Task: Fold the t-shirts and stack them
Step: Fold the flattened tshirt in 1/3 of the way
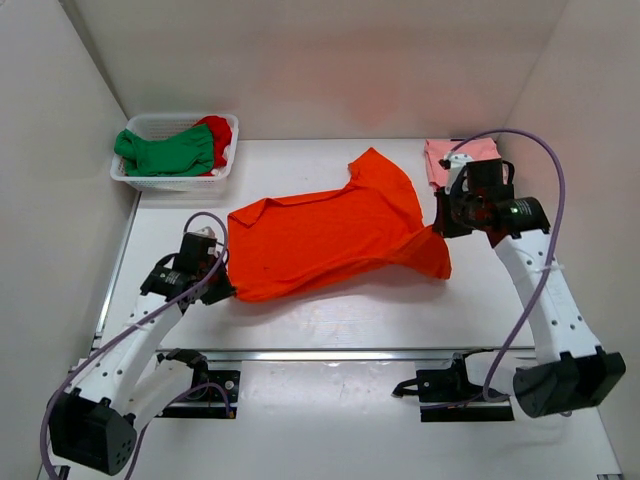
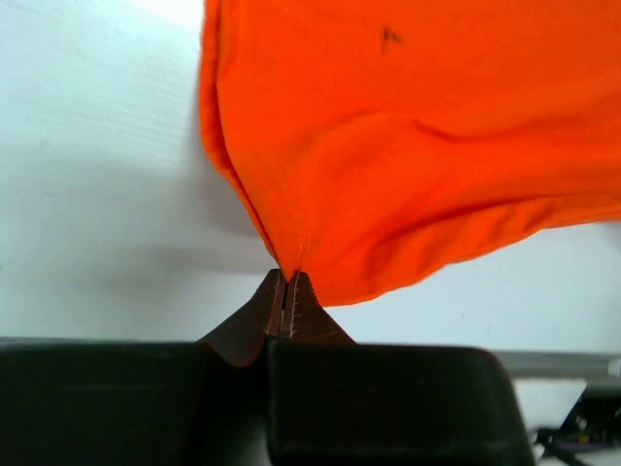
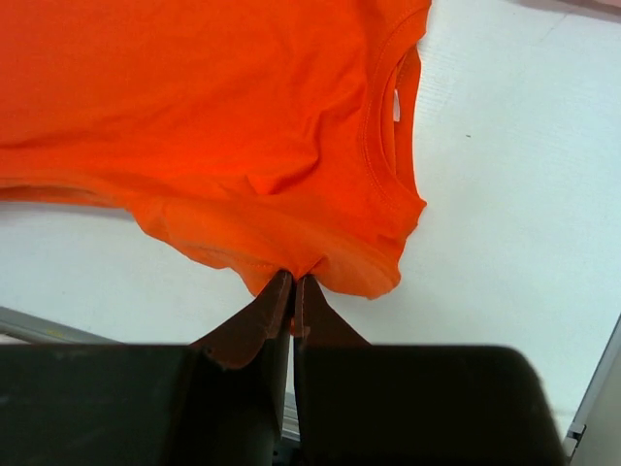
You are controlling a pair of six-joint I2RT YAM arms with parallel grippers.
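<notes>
The bright orange t-shirt (image 1: pixel 330 235) is stretched across the middle of the table between my two grippers. My left gripper (image 1: pixel 222 288) is shut on its near left corner; the left wrist view shows the cloth (image 2: pixel 408 146) pinched at the fingertips (image 2: pixel 301 291). My right gripper (image 1: pixel 440 222) is shut on its right edge near the collar; the right wrist view shows the shirt (image 3: pixel 213 126) pinched there. The pale salmon pink t-shirt (image 1: pixel 440 158) lies at the back right, partly behind the right arm. The green t-shirt (image 1: pixel 165 152) and the red t-shirt (image 1: pixel 218 132) lie in the basket.
A white plastic basket (image 1: pixel 135 178) stands at the back left corner. White walls close in the table on the left, back and right. A metal rail (image 1: pixel 330 354) runs across the near edge in front of the arm bases.
</notes>
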